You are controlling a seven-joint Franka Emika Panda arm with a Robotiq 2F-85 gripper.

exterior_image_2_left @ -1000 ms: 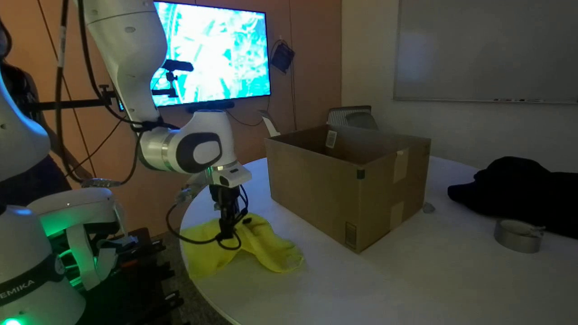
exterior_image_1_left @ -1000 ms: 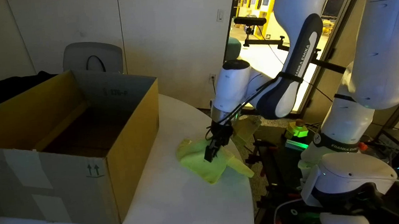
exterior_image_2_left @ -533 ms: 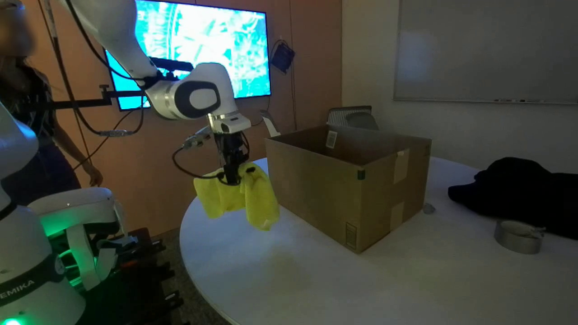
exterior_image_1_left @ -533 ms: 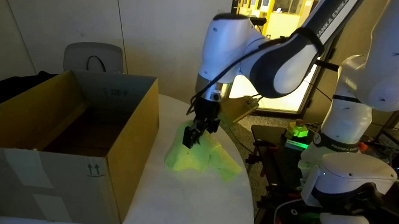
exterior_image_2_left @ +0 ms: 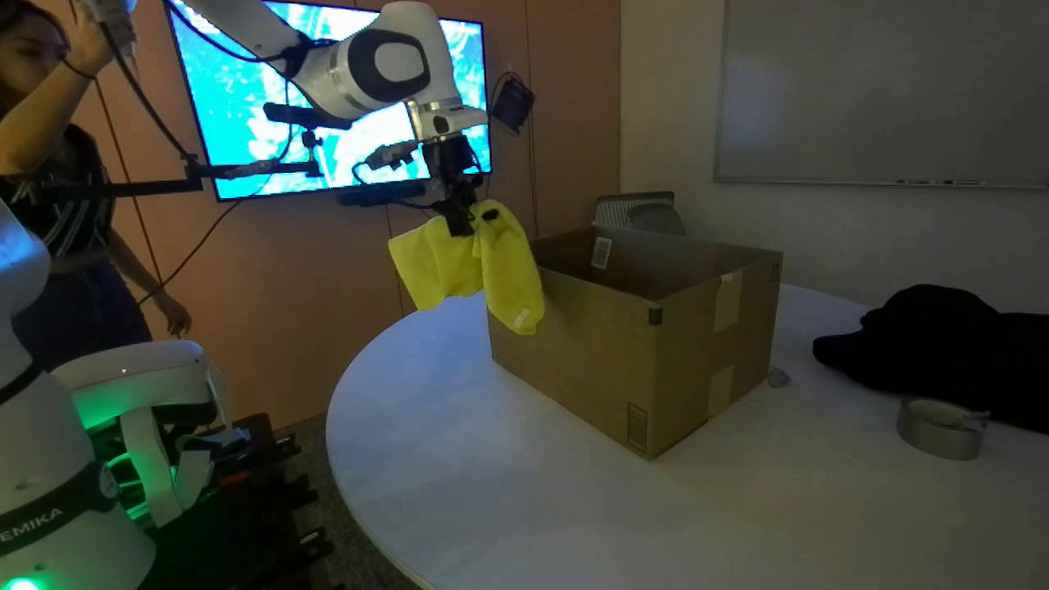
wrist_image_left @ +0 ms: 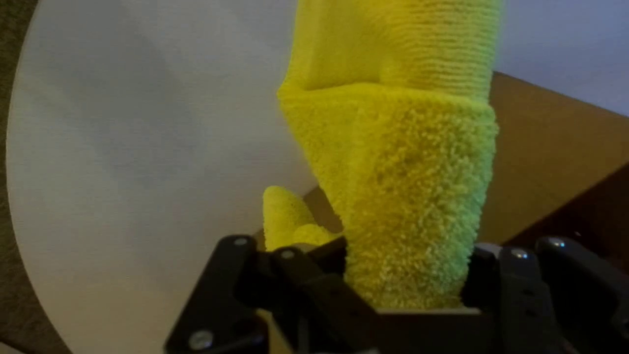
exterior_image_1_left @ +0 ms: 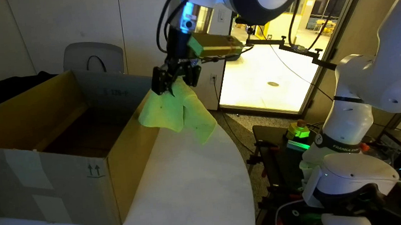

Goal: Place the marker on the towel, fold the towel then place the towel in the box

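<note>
Towel [exterior_image_1_left: 172,109]: in the air, no longer lying on the surface [exterior_image_2_left: 508,492] by the curved edge near the arm [exterior_image_2_left: 389,61]. Hangs in two slack lobes just outside the box [exterior_image_2_left: 574,352], hems seemingly lower than the rim; touching or apart, cannot tell.
Jaws: clamped on the towel's gathered top; wrist view shows it bunched between them.
Dark spot [exterior_image_2_left: 490,215]: small, on the towel beside the jaws. Marker's end or a bit of the jaws, cannot tell. No marker made out on the surface by that edge; may be riding inside.
Fold: loose at best, towel doubled over in the wrist view; that step looks treated as finished.
Box: stands on the surface inside the curved edge; its wall facing the arm is the next thing to cross.
Lift: by my reading, the last step, the carry, is under way; crossing, lowering and letting go remain.
Rim: a trailing hem could catch; more height first seems wise. Slack folds could shed the marker, if inside.
</note>
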